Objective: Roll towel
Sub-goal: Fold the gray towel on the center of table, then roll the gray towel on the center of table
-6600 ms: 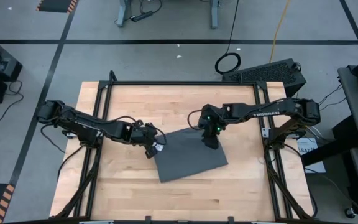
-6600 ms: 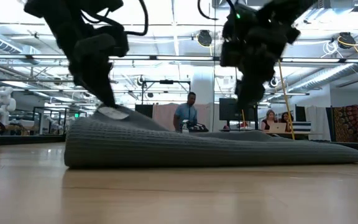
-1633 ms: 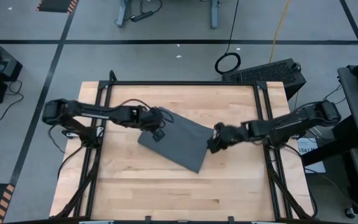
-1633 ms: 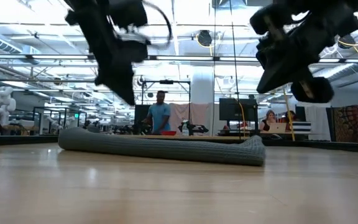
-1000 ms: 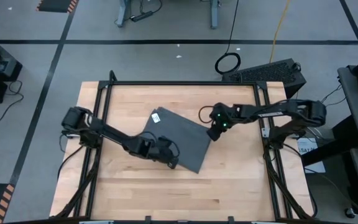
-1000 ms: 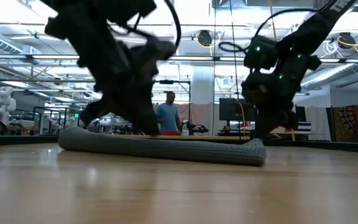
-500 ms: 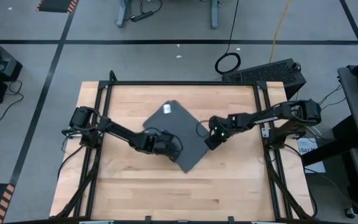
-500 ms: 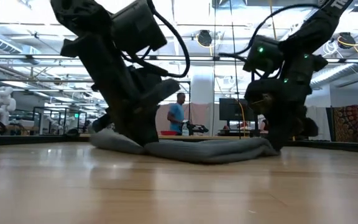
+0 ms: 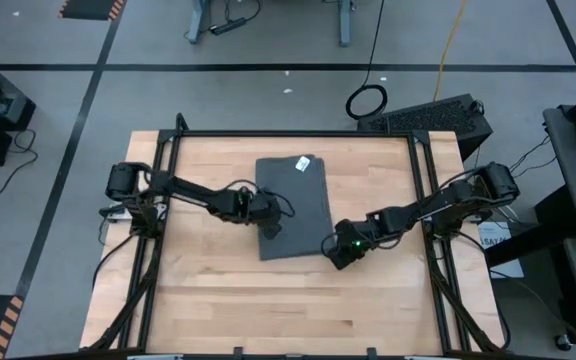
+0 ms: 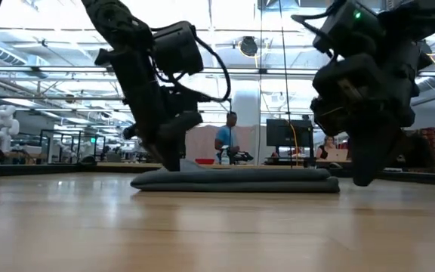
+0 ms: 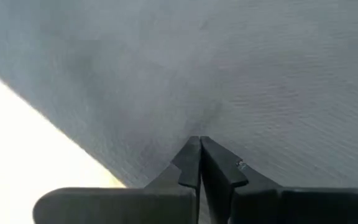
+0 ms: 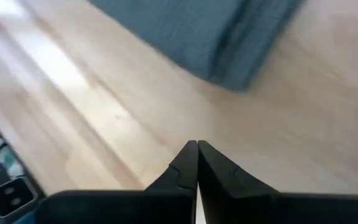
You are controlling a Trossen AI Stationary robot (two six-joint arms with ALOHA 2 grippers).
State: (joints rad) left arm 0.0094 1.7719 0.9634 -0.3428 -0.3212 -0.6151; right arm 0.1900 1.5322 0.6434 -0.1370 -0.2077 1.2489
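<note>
The dark grey towel (image 9: 293,200) lies flat on the wooden table, its long sides running near to far. Its white tag (image 9: 304,162) is at the far edge. The towel also shows in the low view (image 10: 236,180). My left gripper (image 9: 273,229) is shut, its tips down on the towel's near left part (image 10: 171,165). My right gripper (image 9: 340,252) is shut and empty. It is low over bare wood (image 12: 196,144), just off the towel's near right corner (image 12: 241,56). My left gripper presses its shut fingertips (image 11: 199,146) on the towel's top face (image 11: 199,121), near the left edge and toward the near end. The fingers come slanting down from the table's left. The towel lies flat on the table under them.
Black frame rails (image 9: 168,145) run along the table's left, far and right sides. Bare wood (image 9: 298,300) spreads between the towel and the near edge. In the low view, people (image 10: 229,140) stand in the room far behind the table.
The towel has turned about flat on the table. Its tag end has swung toward the far right, from lying askew to square with the table. My left gripper has stayed on the towel and shifted a little toward the far edge. My right gripper has gone toward the near edge.
</note>
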